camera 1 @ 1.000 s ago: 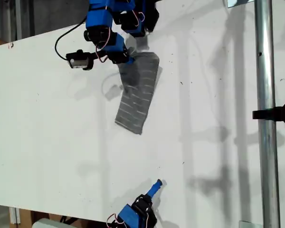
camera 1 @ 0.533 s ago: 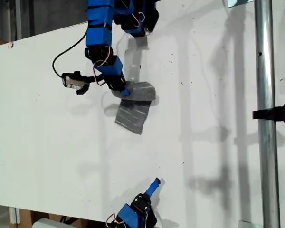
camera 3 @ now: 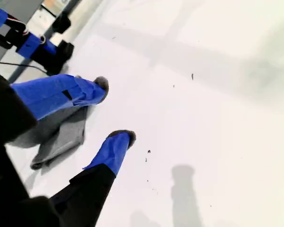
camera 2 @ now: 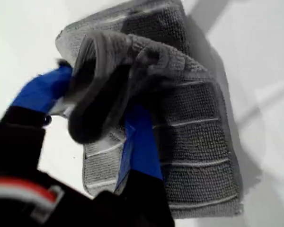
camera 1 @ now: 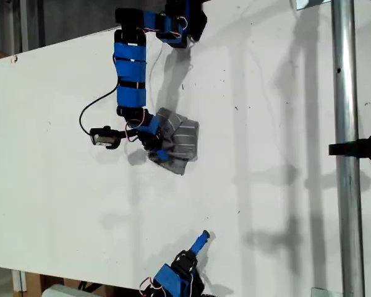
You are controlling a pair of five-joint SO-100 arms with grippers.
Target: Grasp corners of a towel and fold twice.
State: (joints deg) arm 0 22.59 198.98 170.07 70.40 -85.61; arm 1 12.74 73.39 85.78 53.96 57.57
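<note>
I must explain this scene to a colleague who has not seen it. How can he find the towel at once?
Look at the white table. Towards the exterior view's top, my first gripper holds the towel, the only dark grey cloth with thin white stripes there.

White table [camera 1: 266,185], flat, matte, few small dark specks. Grey striped towel [camera 1: 178,143] lies on it, bunched and folded over itself, toward upper middle of exterior view. Towel's lower edge rests flat on tabletop; upper layers lifted and rumpled. Rest of surface bare white, crossed by soft shadows. Metal pole [camera 1: 347,148] runs along table's side at exterior view's right.
</note>
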